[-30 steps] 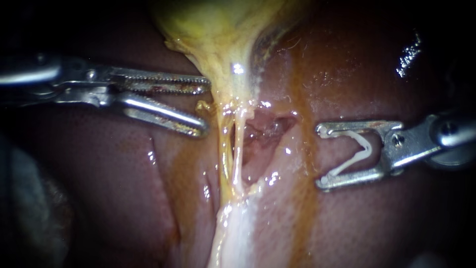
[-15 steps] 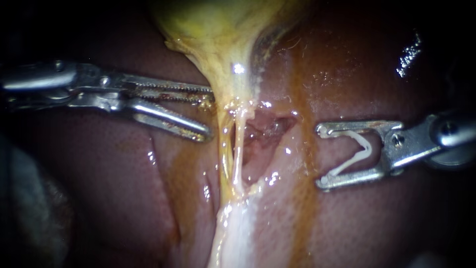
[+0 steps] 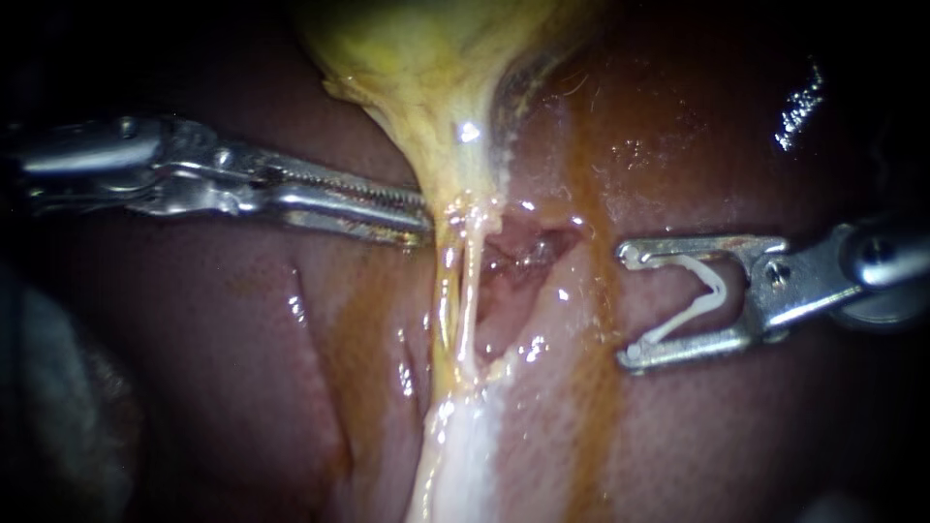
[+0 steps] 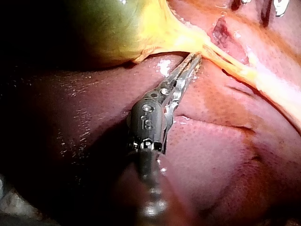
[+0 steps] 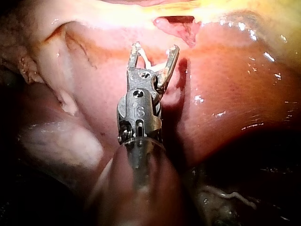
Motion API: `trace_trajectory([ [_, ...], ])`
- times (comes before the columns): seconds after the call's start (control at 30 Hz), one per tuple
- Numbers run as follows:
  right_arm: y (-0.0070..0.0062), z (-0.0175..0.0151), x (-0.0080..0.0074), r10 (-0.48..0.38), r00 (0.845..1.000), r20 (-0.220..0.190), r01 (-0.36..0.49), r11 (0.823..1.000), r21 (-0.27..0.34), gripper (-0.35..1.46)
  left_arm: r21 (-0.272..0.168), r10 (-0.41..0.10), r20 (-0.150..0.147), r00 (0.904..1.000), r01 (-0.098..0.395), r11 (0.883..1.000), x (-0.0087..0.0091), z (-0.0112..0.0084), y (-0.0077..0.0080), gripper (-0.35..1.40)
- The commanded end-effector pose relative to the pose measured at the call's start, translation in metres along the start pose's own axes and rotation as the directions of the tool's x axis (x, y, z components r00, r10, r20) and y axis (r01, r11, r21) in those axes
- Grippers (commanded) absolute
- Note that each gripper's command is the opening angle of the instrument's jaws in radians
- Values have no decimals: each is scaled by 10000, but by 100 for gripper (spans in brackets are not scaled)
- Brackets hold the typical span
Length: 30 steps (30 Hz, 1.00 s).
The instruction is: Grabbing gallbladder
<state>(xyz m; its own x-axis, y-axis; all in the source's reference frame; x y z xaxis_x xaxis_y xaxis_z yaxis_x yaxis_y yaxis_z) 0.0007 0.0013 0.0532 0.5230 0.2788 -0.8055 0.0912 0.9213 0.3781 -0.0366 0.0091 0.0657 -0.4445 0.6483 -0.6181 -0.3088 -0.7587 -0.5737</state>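
Closing on the gallbladder (image 3: 426, 58) looks like the step in hand. In the endoscope view the yellow sac fills twelve o'clock and narrows to a neck near the centre. The left instrument (image 3: 424, 221) comes in from nine o'clock, and its toothed jaws are drawn together with the tips pinched on the nine-o'clock edge of that neck. The left wrist view agrees: the closed tip of the left instrument (image 4: 195, 59) is pressed into the yellow band just ahead of it, below the gallbladder (image 4: 122, 33). How much tissue is caught is hard to judge, and it looks like a thin bite. At three o'clock the right instrument (image 3: 630, 305) waits well apart from the neck, its jaws spread wide around a white clip (image 3: 717, 286) that touches both. The next move probably calls for a gentle test pull toward nine o'clock, lifting the neck off the liver (image 3: 242, 387) without tearing the pale strands (image 3: 455, 291) that run toward six o'clock.
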Motion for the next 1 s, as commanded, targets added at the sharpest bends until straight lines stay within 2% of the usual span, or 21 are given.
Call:
trace_trajectory([
  [0.03,0,0,0,-2,10000,0,2,10000,1,50,-26,-4,-11,10000,4,10000,1,-1,1,-33],
  [0.17,0,0,0,-2,10000,0,2,10000,3,50,-41,-28,-9,10000,28,10000,5,-4,3,-35],
  [0.27,0,0,0,-3,10000,0,3,10000,3,50,-271,-290,69,9996,292,9992,9,-10,6,-35],
  [0.33,0,0,0,-3,10000,-1,3,10000,4,50,-580,-517,329,9981,536,9969,13,-16,9,-35],
  [0.43,0,0,0,-3,10000,-1,3,10000,4,50,-1026,-1021,960,9901,1119,9884,16,-27,16,-35],
  [0.6,0,0,0,-4,10000,-1,4,10000,5,50,-1359,-1682,1238,9779,1847,9734,33,-56,14,-35],
  [0.8,0,0,0,-4,10000,-1,4,10000,5,50,-1174,-1820,1188,9761,1959,9736,60,-100,2,-35],
  [0.9,0,-1,0,-4,10000,-1,4,10000,4,50,-1133,-1890,1015,9767,2001,9732,68,-112,1,-35],
  [1.0,0,-1,0,-4,10000,-1,4,10000,5,50,-1118,-1929,978,9763,2033,9727,74,-117,1,-35],
])
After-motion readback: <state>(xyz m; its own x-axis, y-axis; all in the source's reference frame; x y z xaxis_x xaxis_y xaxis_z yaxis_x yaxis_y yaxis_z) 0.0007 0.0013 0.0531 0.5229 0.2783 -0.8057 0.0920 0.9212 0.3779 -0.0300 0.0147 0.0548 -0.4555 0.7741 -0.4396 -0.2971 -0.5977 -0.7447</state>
